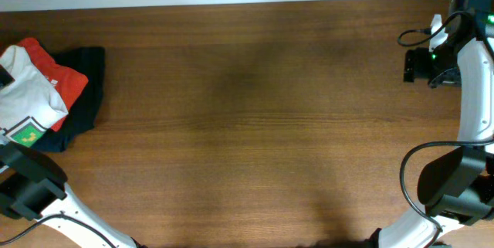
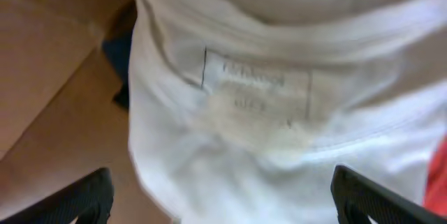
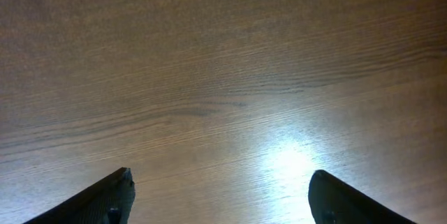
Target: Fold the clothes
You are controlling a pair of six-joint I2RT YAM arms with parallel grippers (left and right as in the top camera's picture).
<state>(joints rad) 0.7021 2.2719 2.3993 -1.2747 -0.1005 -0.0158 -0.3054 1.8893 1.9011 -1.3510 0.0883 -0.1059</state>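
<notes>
White shirt [image 1: 27,93], soft and wrinkled, heaped at the left edge of the table [image 1: 247,124]. Lies on top of a red shirt [image 1: 62,78] and a dark garment [image 1: 83,86]. Carries a small green-and-dark square print [image 1: 29,134] on its near end. Up close, shows thick hems, creases and a pale rectangular label [image 2: 255,88] with lettering too blurred to read. Bunched in a lump, not folded flat.

Count: 1 white shirt, 1 red shirt, 1 dark garment, 1 print, 1 label, 2 claws.

Left claw [image 2: 220,199]: spread wide, over the white shirt, 2 dark fingers [image 2: 84,199] at the lower corners of its view with cloth between and beneath. Grips nothing. Touching the cloth or not: cannot tell. Sliver of red shirt at that view's right edge, dark garment at its upper left.

Right claw [image 3: 220,196]: also spread wide and empty, above bare wood at the table's far right, well apart from the white shirt. Shows 2 dark fingers [image 3: 98,199] and a bright glare [image 3: 293,165] on the grain.
</notes>
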